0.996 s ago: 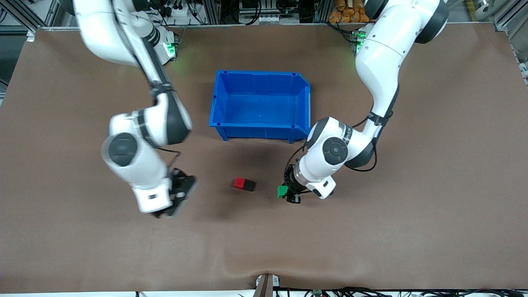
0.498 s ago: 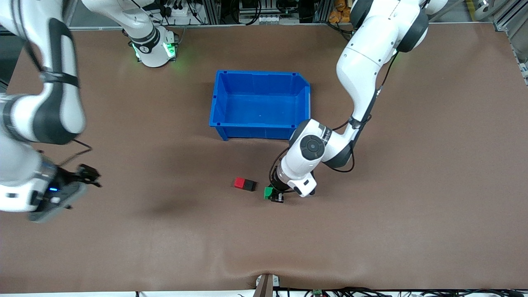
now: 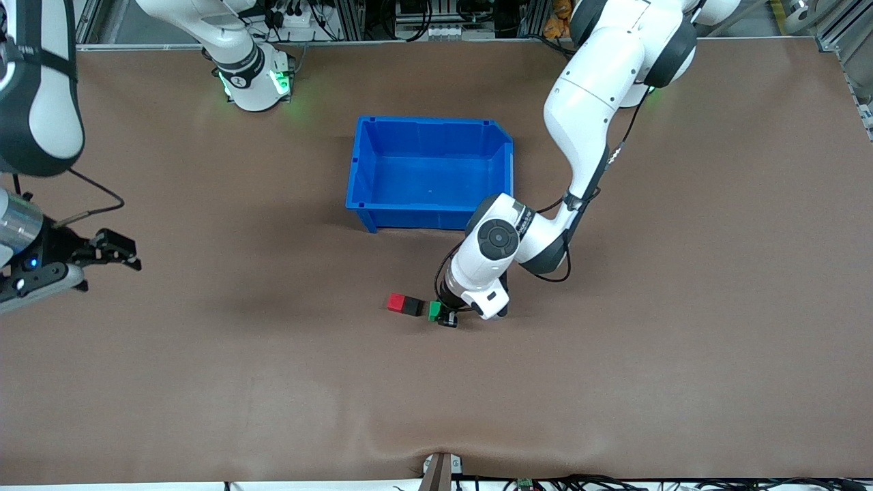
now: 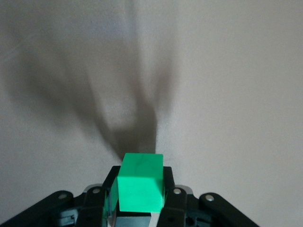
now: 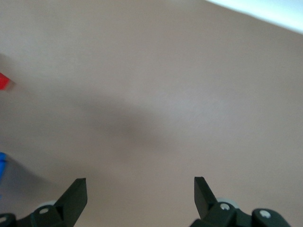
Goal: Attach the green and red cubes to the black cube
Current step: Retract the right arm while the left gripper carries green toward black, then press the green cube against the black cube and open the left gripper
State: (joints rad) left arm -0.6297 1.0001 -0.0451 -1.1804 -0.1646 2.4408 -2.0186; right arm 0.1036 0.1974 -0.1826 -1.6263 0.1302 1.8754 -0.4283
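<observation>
Left gripper (image 3: 442, 316): jaws pinched on the green cube (image 3: 434, 311), one finger at each side face; in the left wrist view the cube (image 4: 140, 184) sits squarely between the fingers (image 4: 173, 201), upright, its top face clear. The gripper is low over the table (image 3: 614, 382), and the held green cube is just beside the black cube (image 3: 412, 307), at about 3 o'clock of it in the front view; whether the two touch cannot be told.

Black cube: on the table, nearer the front camera than the blue bin (image 3: 361, 164), at roughly 6 o'clock of the bin's front wall.

Red cube (image 3: 396, 302): flush against the black cube, at its 9 o'clock in the front view, toward the right arm's end of the table. A sliver of red (image 5: 4, 81) shows at the edge of the right wrist view.

Blue bin: open-topped, standing mid-table, at 12 o'clock of the cube pair.

Right gripper (image 3: 112, 249): jaws spread wide, nothing between them; both fingers (image 5: 75, 196) show well apart in the right wrist view. It hangs over bare table at the right arm's end, at 9 o'clock of the cubes and well apart from them.
</observation>
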